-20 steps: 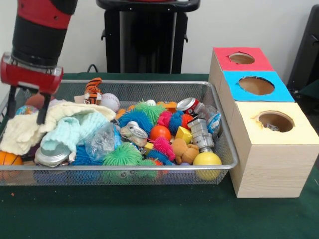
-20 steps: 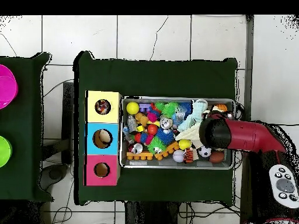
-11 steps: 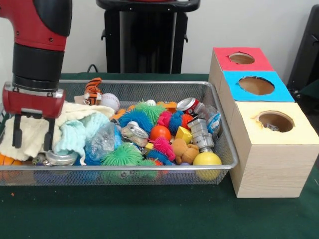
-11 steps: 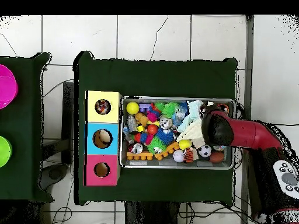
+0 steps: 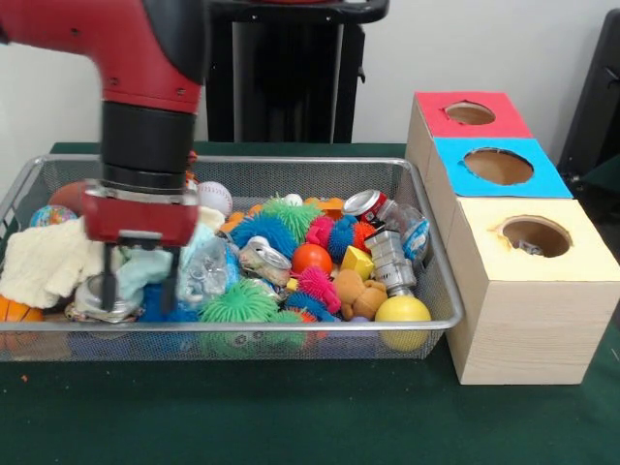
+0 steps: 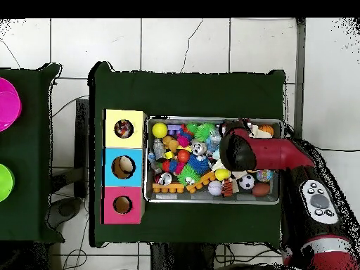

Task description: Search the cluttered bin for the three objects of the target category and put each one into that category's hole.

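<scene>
the tool (image 5: 138,287) is hanging open over the left part of the wire bin (image 5: 291,170), its two black fingers spread and gripping nothing, tips dipping into the clutter. i'm passing over the flat silver tin (image 5: 102,302), which isn't the target, though the yellow box (image 5: 528,291) already seems to be holding something metallic in its hole. the tin is lying directly under and slightly left of the tool, flat on its side, tucked against the pale blue cloth (image 5: 145,263). the left finger is sitting over the tin's lid, but i'm moving on to the right, still open. the hole is waiting well off to the right.
</scene>
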